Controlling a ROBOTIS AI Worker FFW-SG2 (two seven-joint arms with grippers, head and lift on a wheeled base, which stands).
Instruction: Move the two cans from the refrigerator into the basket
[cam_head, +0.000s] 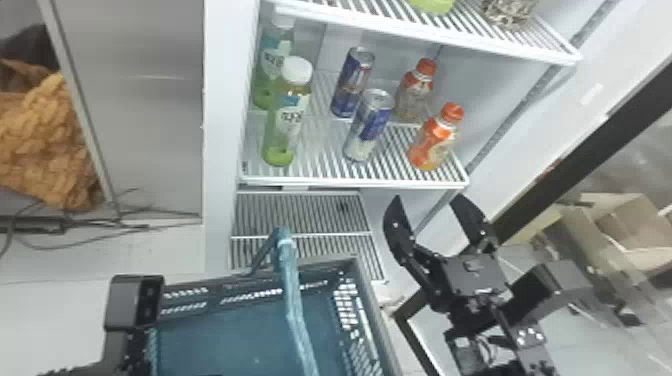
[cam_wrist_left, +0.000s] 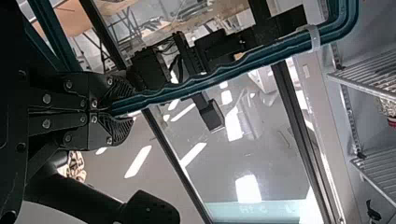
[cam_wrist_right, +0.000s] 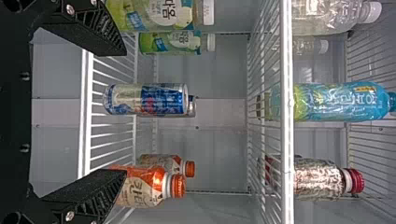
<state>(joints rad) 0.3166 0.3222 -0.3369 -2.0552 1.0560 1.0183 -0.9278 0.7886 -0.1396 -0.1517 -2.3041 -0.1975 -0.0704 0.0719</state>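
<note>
Two blue-and-silver metal cans (cam_head: 369, 129) shelved upright in the refrigerator at the head view's 1 o'clock, a teal plastic basket (cam_head: 225, 332) at 7, its handle (cam_head: 296, 317) clenched by the left gripper (cam_head: 134, 302), the right gripper (cam_head: 427, 200) spread empty at 3.

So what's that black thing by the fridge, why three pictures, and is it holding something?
That's a robot with two arms. The head view looks down from its head; the other two come from its wrists, the left one upside down, the right one turned sideways, so standing things in it seem to lie down.

On the fridge shelf stand two cans, a front can and a back can, between green bottles and orange-capped bottles.

The left end effector grips the handle of the basket. The right end effector is open, with nothing in it.
</note>
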